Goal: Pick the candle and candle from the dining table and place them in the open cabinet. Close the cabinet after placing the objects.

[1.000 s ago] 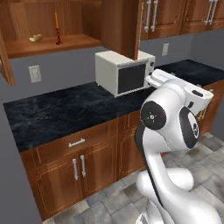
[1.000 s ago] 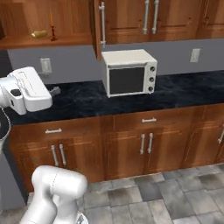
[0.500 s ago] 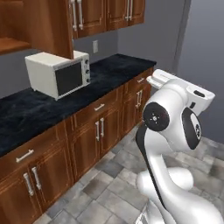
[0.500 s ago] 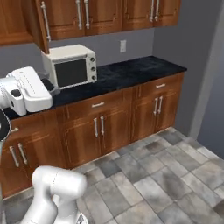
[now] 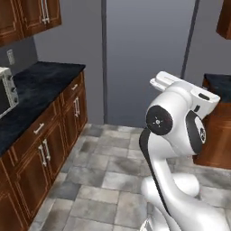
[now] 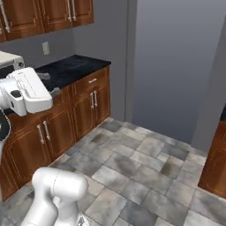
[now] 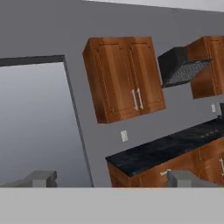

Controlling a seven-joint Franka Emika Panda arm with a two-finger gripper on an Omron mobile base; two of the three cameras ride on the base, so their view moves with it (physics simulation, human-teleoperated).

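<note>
The tool stands open with nothing between its two grey fingertips, which rise well apart at the bottom of the hand view. The hand is rolled, so everything ahead of the tool leans in that view.

Straight ahead of the tool and above it hangs a wall cupboard of reddish-brown wood with two panelled doors, both shut, and a pair of steel bar handles side by side where the doors meet. Whether this is the cabinet of the task cannot be told. To the right of it is a dark range hood, and beyond that another wood cupboard. Below the cupboard a white wall outlet sits on the grey wall, and under that a black veined worktop runs off to the tool's right over wood fronts. To the tool's left is a tall pale grey panel in a darker frame.

In the base views the arm is folded up high over a grey tiled floor. Off to the arm's left a black worktop runs above low wood cupboards with short steel handles, and the edge of a white microwave shows at its near end.

The candles and the dining table cannot be made out.
</note>
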